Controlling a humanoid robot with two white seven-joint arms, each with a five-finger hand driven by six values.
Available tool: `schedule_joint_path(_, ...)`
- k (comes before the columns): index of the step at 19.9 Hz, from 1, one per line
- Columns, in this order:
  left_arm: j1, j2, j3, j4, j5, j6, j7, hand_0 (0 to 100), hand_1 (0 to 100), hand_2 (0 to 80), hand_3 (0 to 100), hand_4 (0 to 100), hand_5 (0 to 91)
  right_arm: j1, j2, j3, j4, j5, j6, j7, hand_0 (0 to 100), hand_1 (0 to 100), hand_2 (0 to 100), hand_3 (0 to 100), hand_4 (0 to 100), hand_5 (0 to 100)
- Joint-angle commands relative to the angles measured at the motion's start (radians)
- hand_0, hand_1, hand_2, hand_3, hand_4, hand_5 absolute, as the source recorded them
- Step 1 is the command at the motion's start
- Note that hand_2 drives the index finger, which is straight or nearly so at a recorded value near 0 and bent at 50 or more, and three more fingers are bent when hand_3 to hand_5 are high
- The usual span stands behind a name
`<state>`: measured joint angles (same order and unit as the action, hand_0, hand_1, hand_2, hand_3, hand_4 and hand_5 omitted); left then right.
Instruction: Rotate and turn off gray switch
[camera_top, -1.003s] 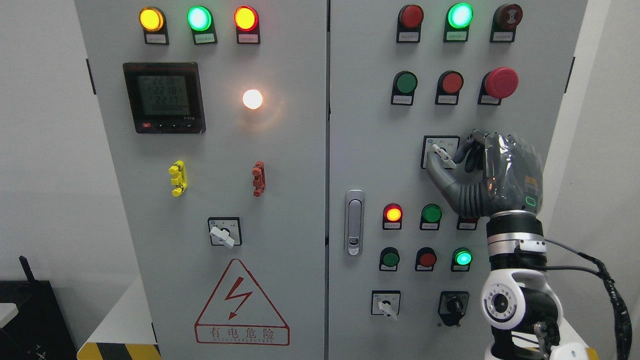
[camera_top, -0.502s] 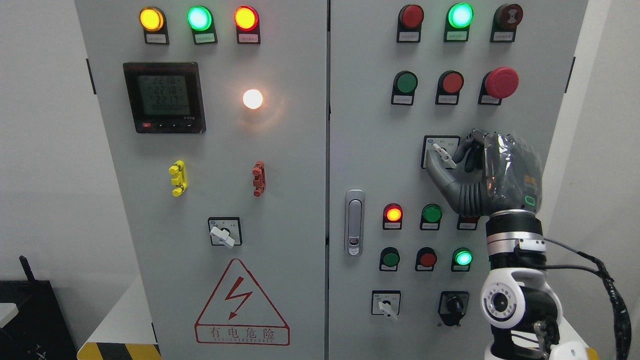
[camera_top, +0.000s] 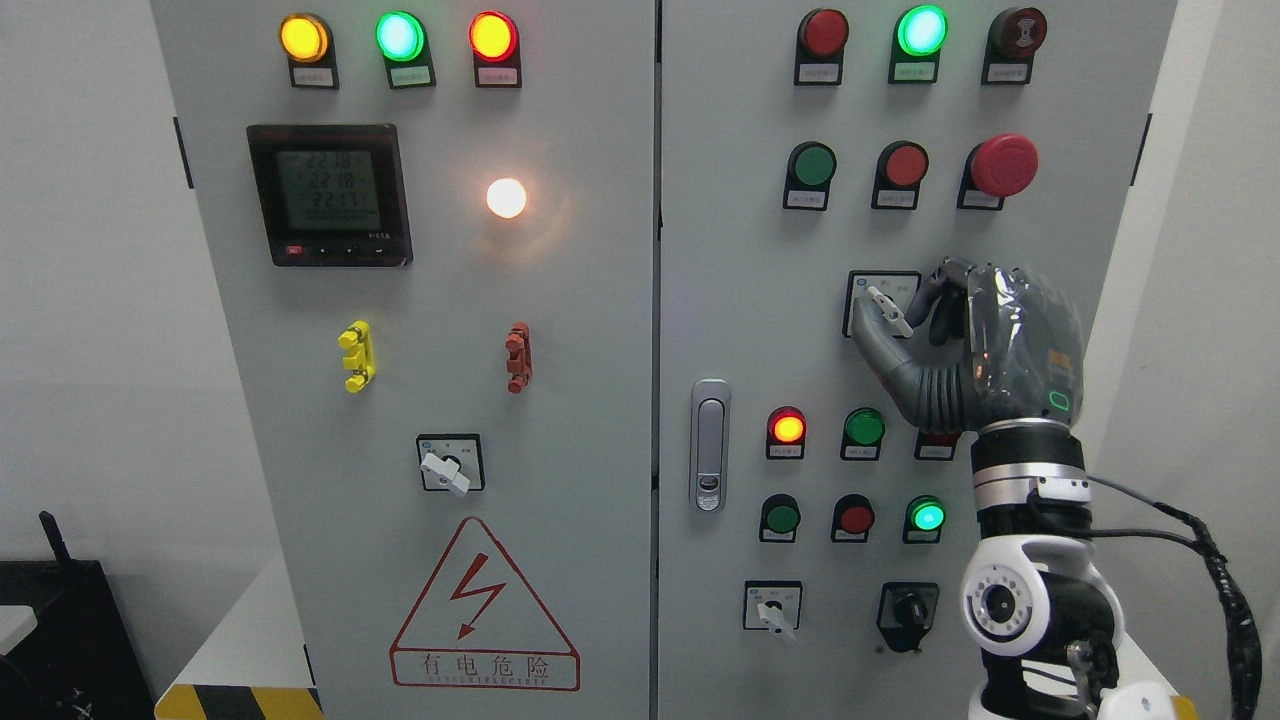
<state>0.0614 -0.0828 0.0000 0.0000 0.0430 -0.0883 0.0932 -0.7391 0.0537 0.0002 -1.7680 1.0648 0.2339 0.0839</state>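
The gray rotary switch (camera_top: 886, 309) sits on a square plate on the right cabinet door, its pale lever tilted from upper left to lower right. My right hand (camera_top: 903, 318) comes up from the lower right and is shut on that lever. The thumb (camera_top: 872, 345) lies under and left of the lever, and the curled fingers (camera_top: 938, 300) press at its right end. The palm hides the right part of the plate. The left arm is out of view.
Below the hand are a lit red lamp (camera_top: 787, 427), a green button (camera_top: 863, 427) and a lit green lamp (camera_top: 926, 516). A red mushroom button (camera_top: 1004, 165) is above. The door handle (camera_top: 709, 445) is to the left. Similar rotary switches (camera_top: 446, 468) (camera_top: 773, 609) sit lower.
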Motion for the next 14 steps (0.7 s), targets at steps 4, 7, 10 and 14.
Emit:
schedule_joint_path(4,0.000,0.000,-0.002,0.014,0.000,0.001,0.000,12,39,0.0,0,0,0.0,0.000,0.000,0.006,0.001,0.000,-0.001,-0.006,42,39,74,93,90,100)
schedule_joint_path(7,0.000,0.000,-0.002,0.014,0.000,0.001,0.000,12,39,0.0,0,0,0.0,0.000,0.000,0.004,0.001,-0.002,-0.001,-0.006,44,39,74,93,90,100)
schedule_joint_path(10,0.000,0.000,-0.002,0.014,0.000,0.001,0.000,12,39,0.0,0,0,0.0,0.000,0.000,0.006,0.001,-0.002,-0.001,-0.006,45,39,74,94,90,100)
schedule_joint_path(14,0.000,0.000,-0.002,0.014,0.000,0.001,0.000,12,39,0.0,0,0,0.0,0.000,0.000,0.006,0.001,-0.002,-0.001,-0.006,46,39,74,94,90,100)
